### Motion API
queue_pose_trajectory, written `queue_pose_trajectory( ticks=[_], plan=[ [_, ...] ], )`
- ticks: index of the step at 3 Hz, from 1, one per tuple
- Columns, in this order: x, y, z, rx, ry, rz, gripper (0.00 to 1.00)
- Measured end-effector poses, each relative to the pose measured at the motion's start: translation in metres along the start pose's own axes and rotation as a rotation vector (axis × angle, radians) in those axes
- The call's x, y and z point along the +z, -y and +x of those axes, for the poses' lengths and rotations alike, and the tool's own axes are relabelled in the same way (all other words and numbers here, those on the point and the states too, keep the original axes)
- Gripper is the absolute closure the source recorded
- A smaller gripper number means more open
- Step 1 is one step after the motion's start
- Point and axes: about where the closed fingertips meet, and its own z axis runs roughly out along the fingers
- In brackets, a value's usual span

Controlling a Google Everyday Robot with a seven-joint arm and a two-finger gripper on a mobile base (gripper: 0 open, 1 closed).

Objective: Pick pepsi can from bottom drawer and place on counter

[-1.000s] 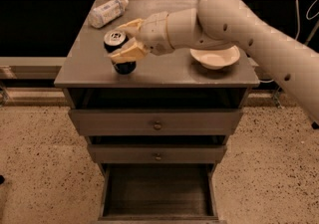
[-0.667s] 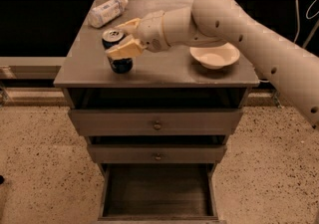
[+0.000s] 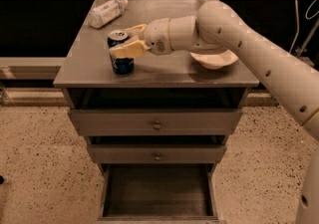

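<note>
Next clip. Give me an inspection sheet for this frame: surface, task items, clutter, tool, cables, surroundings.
Surface: grey counter on top of the drawer cabinet.
Job's things: pepsi can upright near the counter's front edge, apparently resting on it; bottom drawer pulled open, nothing seen inside.
Clutter: clear bottle lying on its side at the back corner; white bowl partly hidden under the arm.
Grippers: tool over the counter, opening around the pepsi can from the side.
Cables: pale cable hanging beyond the cabinet.
Surroundings: two upper drawers shut; speckled floor.
</note>
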Motion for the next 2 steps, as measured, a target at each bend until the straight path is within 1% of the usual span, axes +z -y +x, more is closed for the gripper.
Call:
queue_pose_trajectory(
  ticks=[1, 2],
  plan=[
    [0.0035, -0.0023, -0.0010, -0.003, 0.000, -0.007, 0.44],
    [0.0058, -0.0036, -0.0014, -0.003, 0.001, -0.011, 0.19]
  ],
)
